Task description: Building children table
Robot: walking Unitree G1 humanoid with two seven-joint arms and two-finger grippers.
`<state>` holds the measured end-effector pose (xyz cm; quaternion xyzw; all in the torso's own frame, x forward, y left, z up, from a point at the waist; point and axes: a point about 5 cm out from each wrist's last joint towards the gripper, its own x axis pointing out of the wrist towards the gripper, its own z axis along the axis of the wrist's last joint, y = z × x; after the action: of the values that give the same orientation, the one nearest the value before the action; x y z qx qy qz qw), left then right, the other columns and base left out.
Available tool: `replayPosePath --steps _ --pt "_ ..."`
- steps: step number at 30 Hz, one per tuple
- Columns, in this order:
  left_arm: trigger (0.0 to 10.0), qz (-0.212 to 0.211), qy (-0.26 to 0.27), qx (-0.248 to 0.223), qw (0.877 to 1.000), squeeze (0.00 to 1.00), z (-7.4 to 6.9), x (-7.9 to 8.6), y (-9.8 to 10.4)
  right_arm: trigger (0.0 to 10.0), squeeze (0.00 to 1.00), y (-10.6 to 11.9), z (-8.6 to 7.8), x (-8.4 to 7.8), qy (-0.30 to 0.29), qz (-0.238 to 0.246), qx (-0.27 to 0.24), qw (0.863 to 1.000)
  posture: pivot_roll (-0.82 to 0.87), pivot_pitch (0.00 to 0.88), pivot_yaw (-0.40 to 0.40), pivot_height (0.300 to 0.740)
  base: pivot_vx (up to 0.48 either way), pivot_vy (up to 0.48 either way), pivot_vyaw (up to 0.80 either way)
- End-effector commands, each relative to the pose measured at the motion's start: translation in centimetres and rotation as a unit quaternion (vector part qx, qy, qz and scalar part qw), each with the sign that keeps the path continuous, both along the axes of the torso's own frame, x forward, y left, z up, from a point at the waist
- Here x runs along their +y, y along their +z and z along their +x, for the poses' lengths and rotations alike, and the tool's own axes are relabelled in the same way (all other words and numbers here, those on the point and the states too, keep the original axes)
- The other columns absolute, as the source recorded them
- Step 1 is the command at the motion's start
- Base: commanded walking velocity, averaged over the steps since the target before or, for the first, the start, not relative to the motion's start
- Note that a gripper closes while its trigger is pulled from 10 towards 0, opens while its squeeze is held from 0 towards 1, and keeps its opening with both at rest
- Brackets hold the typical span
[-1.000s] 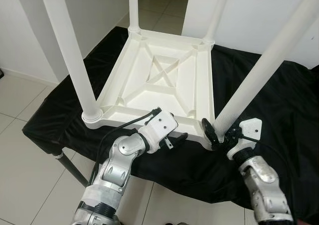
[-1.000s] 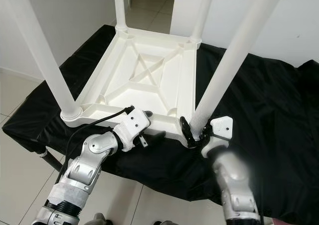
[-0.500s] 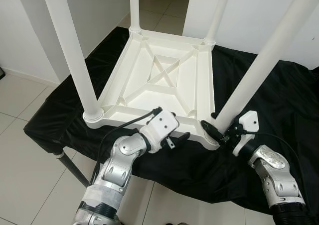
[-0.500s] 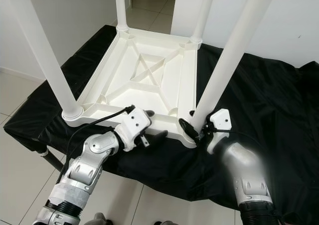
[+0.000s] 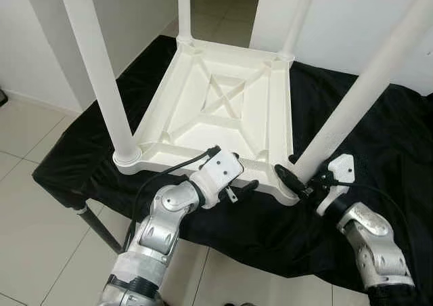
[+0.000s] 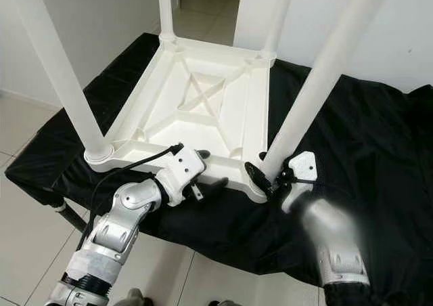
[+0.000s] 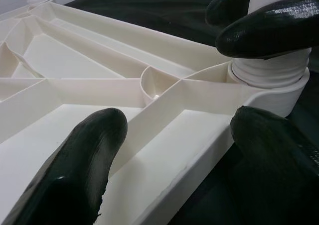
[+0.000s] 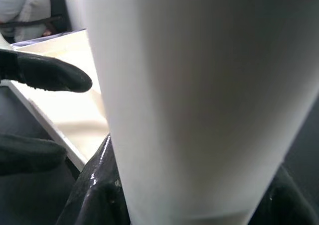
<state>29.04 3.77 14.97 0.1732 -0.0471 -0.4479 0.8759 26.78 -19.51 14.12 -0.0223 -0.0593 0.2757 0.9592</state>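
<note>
A black cloth (image 5: 379,130) is covering a work surface on which one white children's table (image 5: 223,110) is lying upside down, its four legs pointing upward. The near-right leg (image 5: 352,103) is standing in its corner socket, where the right gripper (image 5: 295,181) is closing its two black fingers around the leg's base. The left gripper (image 5: 238,184) is straddling the table's near rim, one finger (image 7: 84,155) inside the ribbed underside, one outside, spread wide.

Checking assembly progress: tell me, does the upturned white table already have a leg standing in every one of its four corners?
Yes, the left eye view shows the upturned table with a white leg rising from each of its four corners.
</note>
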Motion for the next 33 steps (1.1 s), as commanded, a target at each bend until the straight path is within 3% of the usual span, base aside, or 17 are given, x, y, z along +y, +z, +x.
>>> replayPosePath --steps 1,13,18,22,33 --pt "10.0 -0.015 0.05 -0.016 0.998 0.0 0.1 0.2 0.1 10.0 0.0 -0.2 -0.3 0.0 -0.01 0.021 0.01 1.0 0.0 0.111 -0.048 0.74 0.0 0.0 0.0" --pt "10.0 -0.011 0.047 -0.011 0.999 0.0 0.1 0.4 0.0 10.0 0.0 -0.7 -2.2 1.6 -0.129 0.041 0.005 0.991 -0.02 0.127 -0.021 0.74 0.0 0.0 0.0" --pt "10.0 -0.011 0.042 -0.009 0.999 0.0 0.0 0.3 -0.1 10.0 0.0 -0.6 -2.8 3.4 -0.222 0.079 -0.001 0.972 -0.03 0.134 -0.014 0.74 0.0 0.0 0.0" --pt "10.0 -0.009 0.041 -0.008 0.999 0.0 0.0 0.3 -0.2 10.0 0.0 -0.8 -3.0 4.3 -0.299 0.104 0.009 0.948 -0.03 0.135 -0.013 0.74 0.0 0.0 0.0" --pt "10.0 -0.009 0.044 -0.004 0.999 0.0 -0.1 0.4 -0.4 10.0 0.0 -0.4 -3.1 5.4 -0.289 0.091 0.005 0.953 -0.03 0.131 -0.015 0.74 0.0 0.0 0.0"
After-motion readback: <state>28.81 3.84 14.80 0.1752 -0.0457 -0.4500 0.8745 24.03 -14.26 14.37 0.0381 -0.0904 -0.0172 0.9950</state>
